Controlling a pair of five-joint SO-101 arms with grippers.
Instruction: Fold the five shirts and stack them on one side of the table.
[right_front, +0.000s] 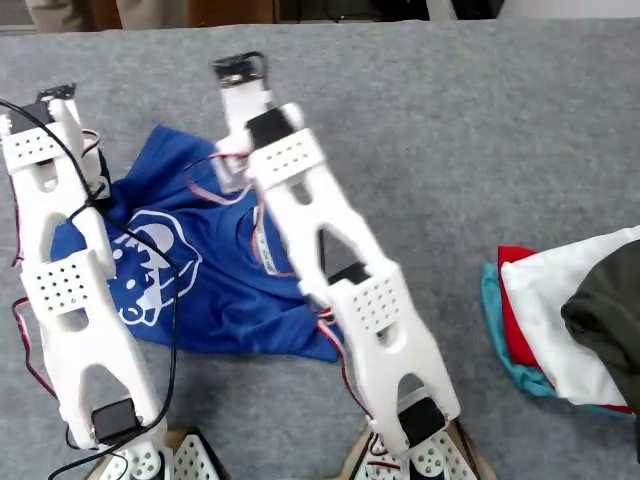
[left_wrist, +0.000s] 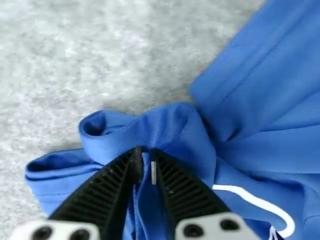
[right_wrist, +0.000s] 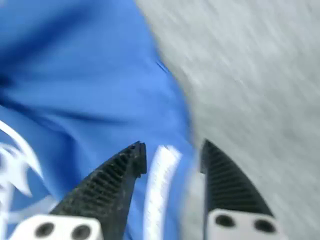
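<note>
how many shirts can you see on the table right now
5. A blue shirt lies crumpled left of centre; stacked at the right edge are a teal shirt, a red shirt, a white shirt and a dark shirt, partly cut off, so more may hide.

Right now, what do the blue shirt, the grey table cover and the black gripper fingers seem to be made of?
The blue printed shirt looks like thin, smooth synthetic knit: soft folds, fine texture. The grey table cover seems felt or low carpet: matte, mottled fibres. The black ridged fingers of the left gripper look like moulded plastic, perhaps rubbery.
</note>
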